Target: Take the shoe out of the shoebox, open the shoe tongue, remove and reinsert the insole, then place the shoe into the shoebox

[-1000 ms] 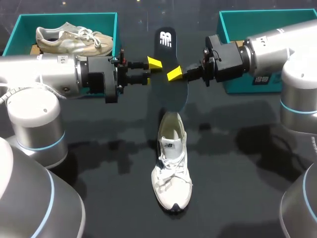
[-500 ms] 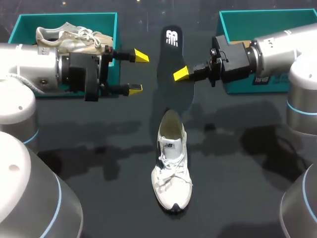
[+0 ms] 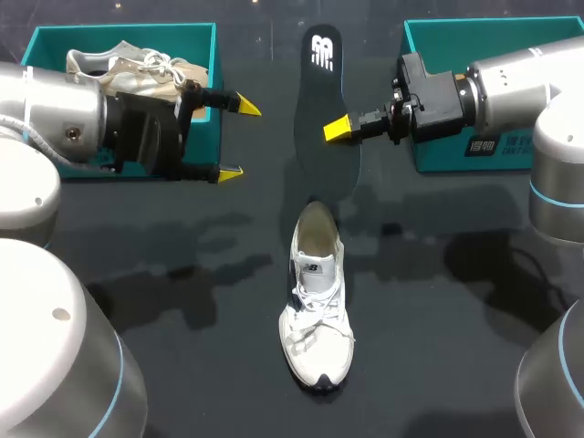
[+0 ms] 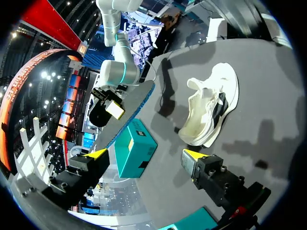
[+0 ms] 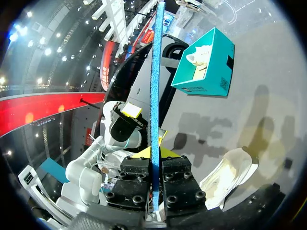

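The right gripper [image 3: 339, 129] was closed on the dark insole [image 3: 321, 100]. It pinched the insole's edge from both sides and held it in the air above the far middle of the table [image 3: 456, 301]. The left gripper [image 3: 235, 139] was wide open with nothing between its fingers, just to the right of the left shoebox [image 3: 119, 30] at the far left corner. A beige shoe [image 3: 119, 57] lay inside this box. The white shoe [image 3: 316, 310] lay at the middle of the table, its toe toward the near edge.
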{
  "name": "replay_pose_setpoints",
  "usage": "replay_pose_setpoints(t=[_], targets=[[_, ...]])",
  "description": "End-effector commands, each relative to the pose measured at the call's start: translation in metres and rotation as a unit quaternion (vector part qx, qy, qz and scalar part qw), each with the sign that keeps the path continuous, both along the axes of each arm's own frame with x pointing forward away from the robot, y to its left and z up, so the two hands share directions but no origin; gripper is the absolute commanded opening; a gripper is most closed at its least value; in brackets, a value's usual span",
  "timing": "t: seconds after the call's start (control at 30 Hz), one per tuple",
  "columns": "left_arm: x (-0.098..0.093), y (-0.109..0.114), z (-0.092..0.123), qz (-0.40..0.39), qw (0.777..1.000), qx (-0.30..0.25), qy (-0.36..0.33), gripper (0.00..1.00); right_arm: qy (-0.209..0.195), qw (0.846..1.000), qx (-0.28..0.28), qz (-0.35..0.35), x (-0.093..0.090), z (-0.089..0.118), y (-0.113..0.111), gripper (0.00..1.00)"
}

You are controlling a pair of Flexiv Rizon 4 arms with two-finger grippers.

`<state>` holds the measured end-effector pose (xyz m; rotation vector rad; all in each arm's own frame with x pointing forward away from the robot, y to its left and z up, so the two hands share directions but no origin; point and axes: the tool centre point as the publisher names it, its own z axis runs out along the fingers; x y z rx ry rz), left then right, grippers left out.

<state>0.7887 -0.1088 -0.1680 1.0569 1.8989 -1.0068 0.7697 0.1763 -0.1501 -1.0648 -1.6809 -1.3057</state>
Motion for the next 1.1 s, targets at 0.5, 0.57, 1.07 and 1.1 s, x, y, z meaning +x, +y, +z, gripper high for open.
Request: replay_pose_setpoints(t=[0.5,0.57,1.07,1.1], targets=[[-0.006,0.007,0.009,0.026,0.987,0.098,0.125,1.00,0.001,1.000,-0.004,-0.001,-0.002,0.003,-0.001,0.00],[-0.006,0.009,0.003,0.067,0.978,0.108,0.167,1.00,-0.007,1.000,-0.013,-0.011,-0.004,0.003,-0.004,0.00],[-0.031,0.031,-0.039,0.273,0.875,0.216,0.337,1.00,-0.088,0.996,-0.015,-0.027,-0.005,-0.010,-0.031,0.00],[-0.031,0.031,-0.039,0.273,0.875,0.216,0.337,1.00,-0.088,0.996,-0.015,-0.027,-0.005,-0.010,-0.031,0.00]])
